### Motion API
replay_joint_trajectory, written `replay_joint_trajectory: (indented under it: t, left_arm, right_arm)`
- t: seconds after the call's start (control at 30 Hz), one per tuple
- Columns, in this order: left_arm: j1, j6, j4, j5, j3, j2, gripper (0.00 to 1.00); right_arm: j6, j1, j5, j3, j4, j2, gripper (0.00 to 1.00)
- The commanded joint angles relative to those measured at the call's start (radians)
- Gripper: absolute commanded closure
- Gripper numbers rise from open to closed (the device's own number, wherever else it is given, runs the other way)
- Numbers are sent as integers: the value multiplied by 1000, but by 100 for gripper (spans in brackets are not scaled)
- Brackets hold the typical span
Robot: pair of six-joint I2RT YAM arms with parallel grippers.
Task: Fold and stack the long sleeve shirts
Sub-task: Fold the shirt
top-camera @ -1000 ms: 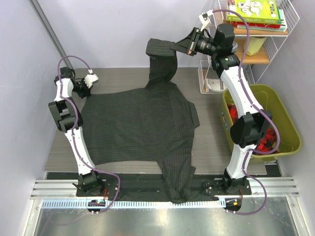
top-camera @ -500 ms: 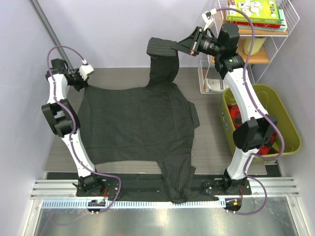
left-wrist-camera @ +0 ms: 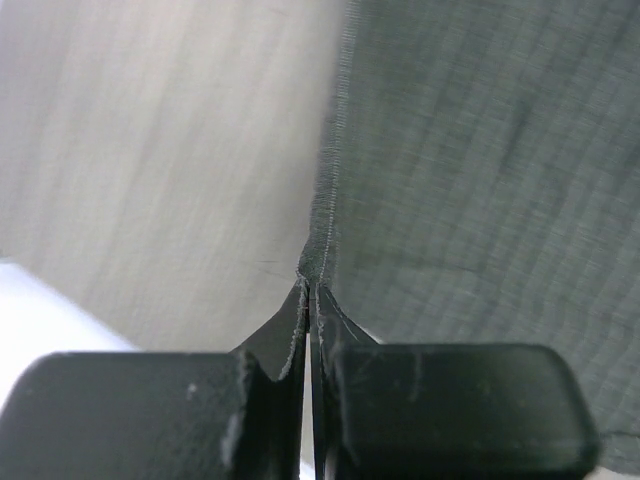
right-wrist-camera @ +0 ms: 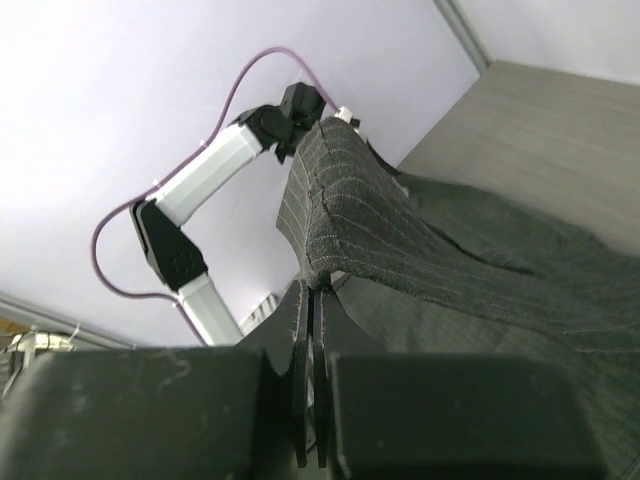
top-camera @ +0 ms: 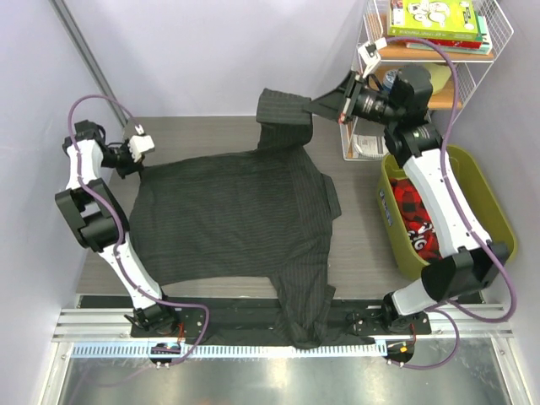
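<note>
Grey table (top-camera: 363, 211): long sleeve shirt (top-camera: 236, 211), likely limp and light, lies spread, left gripper (top-camera: 135, 159) pinching its far-left corner, right gripper (top-camera: 321, 105) its raised sleeve; stitched edges probably hold best.

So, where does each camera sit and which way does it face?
Top external: above and behind, facing down at the table and shirt; left arm and right arm show.
Left wrist: on the left arm, facing along the left gripper, shut on the shirt's edge.
Right wrist: on the right arm, facing along the right gripper at the lifted sleeve.
Shared: top and right wrist both show the left arm.
</note>
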Motion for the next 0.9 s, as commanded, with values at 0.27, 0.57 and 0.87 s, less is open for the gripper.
replay_joint_trajectory:
  t: [0.27, 0.57, 0.87]
  left_arm:
    - [32, 294, -82, -6, -225, -214, 100]
    - [99, 424, -118, -52, -360, -291, 100]
    - [99, 495, -93, -80, -503, -346, 64]
  right_arm:
    - [51, 68, 4, -348, -29, -330, 99]
    - [-4, 91, 12, -425, -122, -465, 99]
    - [7, 137, 53, -589, -89, -505, 99]
